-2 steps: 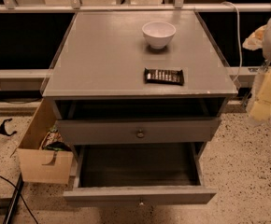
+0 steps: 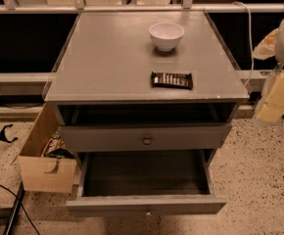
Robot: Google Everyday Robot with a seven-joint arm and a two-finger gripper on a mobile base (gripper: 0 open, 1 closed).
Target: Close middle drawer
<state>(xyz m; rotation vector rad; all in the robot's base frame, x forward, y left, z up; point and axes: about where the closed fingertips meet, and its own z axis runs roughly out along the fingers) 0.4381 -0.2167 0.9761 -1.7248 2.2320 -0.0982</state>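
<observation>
The middle drawer (image 2: 147, 204) is pulled far out at the bottom of the grey cabinet (image 2: 103, 67). Its low flat front faces me with a small round knob, and its dark inside (image 2: 147, 173) holds nothing I can see. Above it is a taller grey drawer front (image 2: 181, 137) with a larger knob, only slightly out, and above that a dark open slot. My gripper (image 2: 278, 98) is a cream-coloured shape at the right edge of the view, beside the cabinet's right side and higher than its top, apart from the cabinet and well away from the open drawer.
A white bowl (image 2: 166, 35) and a dark wrapped bar (image 2: 172, 80) lie on the cabinet top. A tan cardboard box (image 2: 43, 168) with items stands on the floor against the cabinet's left side. A cable (image 2: 5, 190) runs along the speckled floor at the left.
</observation>
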